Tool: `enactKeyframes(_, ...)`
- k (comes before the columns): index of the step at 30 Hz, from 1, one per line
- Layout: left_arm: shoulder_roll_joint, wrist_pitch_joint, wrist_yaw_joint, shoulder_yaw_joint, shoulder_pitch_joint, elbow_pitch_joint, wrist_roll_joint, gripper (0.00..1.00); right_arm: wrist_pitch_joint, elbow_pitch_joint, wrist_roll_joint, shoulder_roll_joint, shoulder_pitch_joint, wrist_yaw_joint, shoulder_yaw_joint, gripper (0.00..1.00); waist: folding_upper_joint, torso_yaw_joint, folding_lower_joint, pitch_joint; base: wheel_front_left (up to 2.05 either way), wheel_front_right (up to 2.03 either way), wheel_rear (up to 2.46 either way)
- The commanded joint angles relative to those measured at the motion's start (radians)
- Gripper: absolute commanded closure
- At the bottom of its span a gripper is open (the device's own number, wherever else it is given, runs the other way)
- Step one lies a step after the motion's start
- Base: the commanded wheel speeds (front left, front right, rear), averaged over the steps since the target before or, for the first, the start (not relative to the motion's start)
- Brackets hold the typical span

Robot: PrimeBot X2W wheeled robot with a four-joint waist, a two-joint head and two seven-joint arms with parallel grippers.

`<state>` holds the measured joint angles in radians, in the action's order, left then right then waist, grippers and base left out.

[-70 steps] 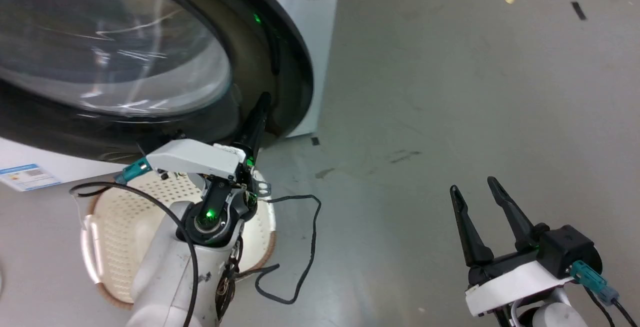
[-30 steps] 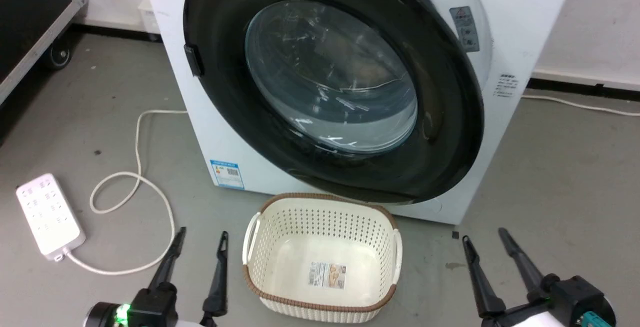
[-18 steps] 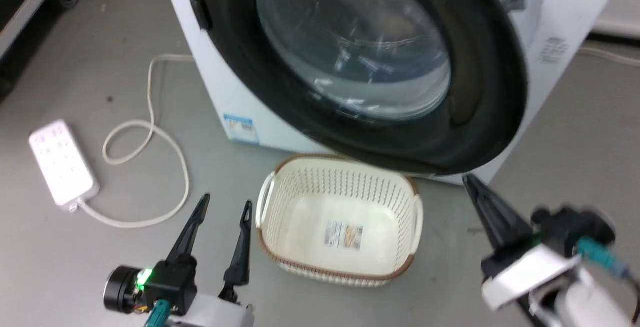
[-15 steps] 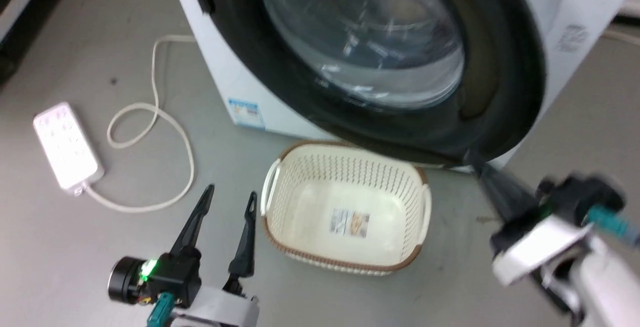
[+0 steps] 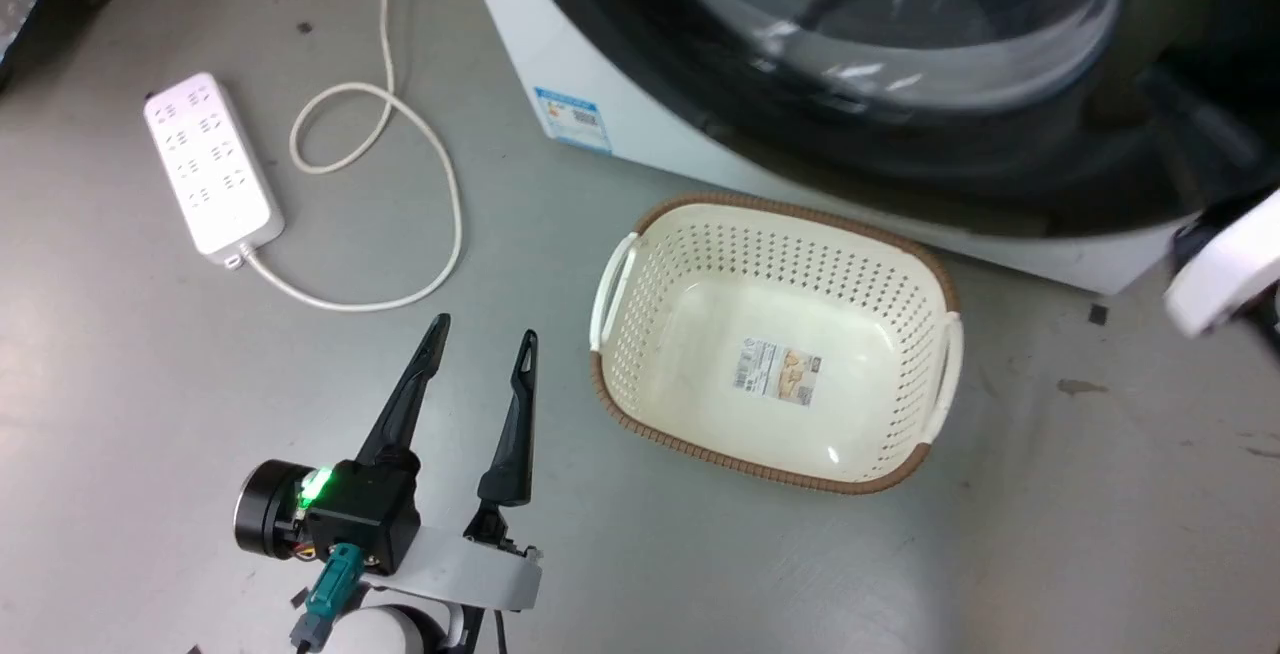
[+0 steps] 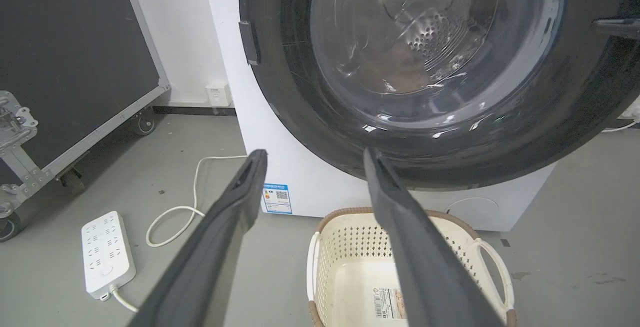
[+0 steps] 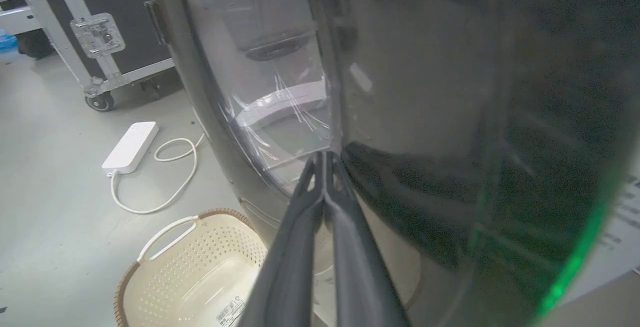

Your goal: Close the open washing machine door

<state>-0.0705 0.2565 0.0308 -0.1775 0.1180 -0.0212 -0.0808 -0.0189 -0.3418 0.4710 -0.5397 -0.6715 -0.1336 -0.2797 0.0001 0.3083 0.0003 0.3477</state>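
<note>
The head view looks steeply down on the floor point(image 5: 120, 384), the washing machine point(image 5: 550, 44) cut off along the frame's top. The left wrist view sits low, facing the washing machine door point(image 6: 290, 92) almost level. The right wrist view is hard against that door — glancing along its rim. All three share the basket point(image 5: 690, 264) and power strip point(image 5: 210, 169).

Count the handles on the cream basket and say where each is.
2. The left handle sits on the basket end facing the power strip; the right handle sits on the opposite end. The whole rim shows in the head view, so none seems hidden.
</note>
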Motion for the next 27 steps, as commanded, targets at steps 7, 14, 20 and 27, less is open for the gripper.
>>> enactKeyframes(7, 0.013, 0.005, 0.003, 0.005, 0.020, -0.001, 0.009, 0.00, 0.005, -0.144, -0.045, -0.003, -0.159, 0.003, 0.088, 1.00, -0.0001, 0.011, -0.0003, 0.028, 0.00, 0.00, 0.00)
enactKeyframes(14, 0.016, 0.005, 0.007, 0.014, 0.029, 0.010, 0.015, 0.00, -0.027, -0.237, -0.085, 0.051, -0.215, 0.003, 0.106, 1.00, -0.0001, -0.018, -0.0003, 0.008, 0.00, 0.00, 0.00)
enactKeyframes(20, 0.017, 0.005, 0.013, 0.028, 0.014, 0.021, 0.017, 0.00, -0.089, -0.248, -0.063, 0.093, -0.148, 0.003, 0.093, 0.00, -0.0001, -0.054, -0.0003, -0.049, 0.00, 0.00, 0.00)
enactKeyframes(27, 0.012, 0.005, 0.028, 0.070, -0.030, 0.047, 0.011, 0.00, -0.177, -0.174, -0.035, 0.137, 0.060, 0.003, 0.061, 0.00, -0.0001, -0.130, -0.0003, -0.173, 0.00, 0.00, 0.00)
